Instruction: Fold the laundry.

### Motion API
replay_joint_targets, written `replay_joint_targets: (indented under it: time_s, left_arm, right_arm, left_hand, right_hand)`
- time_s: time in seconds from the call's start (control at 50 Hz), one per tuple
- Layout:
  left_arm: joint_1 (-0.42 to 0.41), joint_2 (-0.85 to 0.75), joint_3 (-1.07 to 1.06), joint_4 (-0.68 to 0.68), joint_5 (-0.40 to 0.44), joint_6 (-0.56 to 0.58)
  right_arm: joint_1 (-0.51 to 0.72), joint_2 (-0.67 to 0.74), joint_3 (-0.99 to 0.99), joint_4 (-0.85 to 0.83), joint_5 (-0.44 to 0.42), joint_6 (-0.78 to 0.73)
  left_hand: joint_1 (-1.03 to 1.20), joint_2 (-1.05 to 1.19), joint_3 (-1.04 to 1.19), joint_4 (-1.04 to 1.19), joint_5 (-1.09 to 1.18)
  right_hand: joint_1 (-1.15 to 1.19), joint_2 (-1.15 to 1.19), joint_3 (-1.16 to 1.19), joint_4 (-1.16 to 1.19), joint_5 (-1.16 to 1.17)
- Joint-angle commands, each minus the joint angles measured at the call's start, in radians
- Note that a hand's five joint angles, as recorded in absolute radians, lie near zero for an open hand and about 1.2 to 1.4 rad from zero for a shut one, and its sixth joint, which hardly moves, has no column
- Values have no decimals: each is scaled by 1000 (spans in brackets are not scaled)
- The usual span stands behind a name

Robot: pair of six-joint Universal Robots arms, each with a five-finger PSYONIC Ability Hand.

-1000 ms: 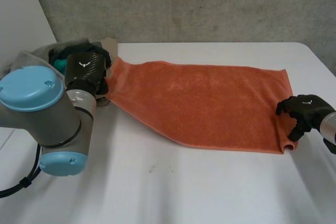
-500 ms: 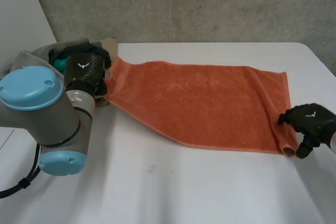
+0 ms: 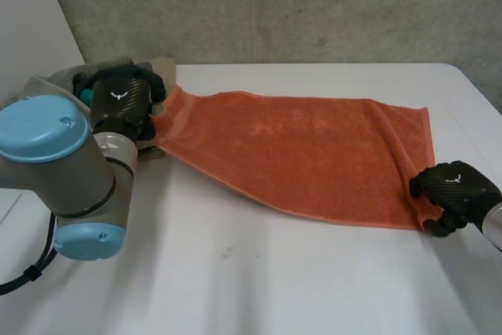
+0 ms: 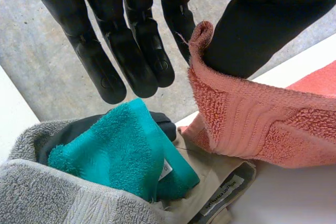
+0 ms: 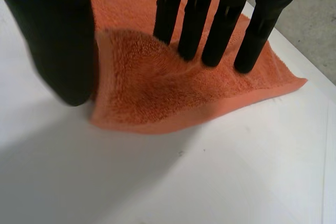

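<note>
- Moved since a second ago: left hand nudged slightly toward 10 o'clock with its corner; right hand gone from the 3 o'clock edge of the orange towel to its 4 o'clock corner.
- At 10 o'clock on the table: laundry pile of teal cloth, grey towel and beige garment, just beside the lifted towel corner.
- At 9 o'clock of the towel: left hand, corner pinched between thumb and straight fingers, raised off the table.
- Centre: orange towel, spread flat, long axis 9 to 3 o'clock, narrowing toward 9.
- At the 4 o'clock corner: right hand, fingertips pressed into the cloth, thumb against the edge, a ridge of terry lying loose between.
- Risks, as judged: no hold yet at 4 o'clock, corner likely to slip if lifted now and skew the fold; single corner held at 9 o'clock, so that end apt to sag or bunch.
- Obstruction: only the pile, crowding the 9 o'clock end, close enough to snag or be dragged along.
</note>
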Motion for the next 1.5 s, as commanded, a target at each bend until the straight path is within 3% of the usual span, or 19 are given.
replay_joint_targets:
  time_s: [0.02,0.1,0.16,0.26,0.34,0.4,0.48,0.6,0.68,0.78,0.88,1.02,1.06,1.3,1.5]
  left_arm:
    - [9,9,7,-25,-1,-1]
    - [15,40,13,-72,-3,-3]
    - [26,113,14,-128,-3,-1]
    - [57,230,17,-243,-1,3]
    - [55,307,43,-399,23,8]
    - [55,337,48,-508,65,-1]
    - [51,348,25,-547,105,-3]
    - [46,254,3,-505,109,0]
    - [40,100,60,-432,102,9]
    - [34,-40,216,-372,100,11]
    - [32,-111,417,-245,100,13]
    - [31,-72,511,197,94,20]
    - [29,-31,501,298,94,20]
    - [25,29,248,233,40,17]
    - [25,6,-12,170,34,8]
  right_arm:
    - [4,109,-82,-68,15,9]
    - [-12,99,-123,-65,52,50]
    - [-38,-49,-149,-47,87,118]
    - [-118,-355,-223,144,84,141]
    - [-184,-450,-331,342,84,95]
    - [-197,-457,-385,470,81,28]
    - [-190,-440,-401,642,101,-179]
    - [-118,-259,-396,656,143,-295]
    - [-26,-107,-462,618,245,-275]
    - [69,36,-591,446,408,-235]
    - [113,70,-721,201,457,-186]
    - [127,22,-800,-317,469,19]
    - [130,-1,-785,-390,468,46]
    - [138,-48,-601,-364,445,67]
    - [132,30,-326,-205,333,63]
  left_hand:
    - [269,198,202,195,230]
    - [269,198,202,195,230]
    - [269,198,202,195,230]
    - [269,198,202,195,230]
    - [269,198,202,195,230]
    - [269,198,202,195,230]
    - [269,198,202,195,230]
    - [269,198,202,195,230]
    - [269,198,202,195,230]
    - [269,198,202,195,230]
    - [269,198,202,195,230]
    - [269,198,202,195,230]
    - [269,198,202,195,230]
    - [269,198,202,195,230]
    - [269,198,202,195,230]
  right_hand:
    - [734,732,737,734,743]
    - [735,732,737,734,743]
    - [735,732,737,734,743]
    - [735,732,737,734,743]
    - [735,732,737,734,743]
    - [735,732,737,734,743]
    - [735,732,737,734,743]
    - [735,732,737,734,743]
    - [735,732,737,734,743]
    - [735,732,737,734,743]
    - [735,732,737,734,743]
    - [735,732,737,734,743]
    - [735,732,737,734,743]
    - [735,732,737,734,743]
    - [735,732,737,734,743]
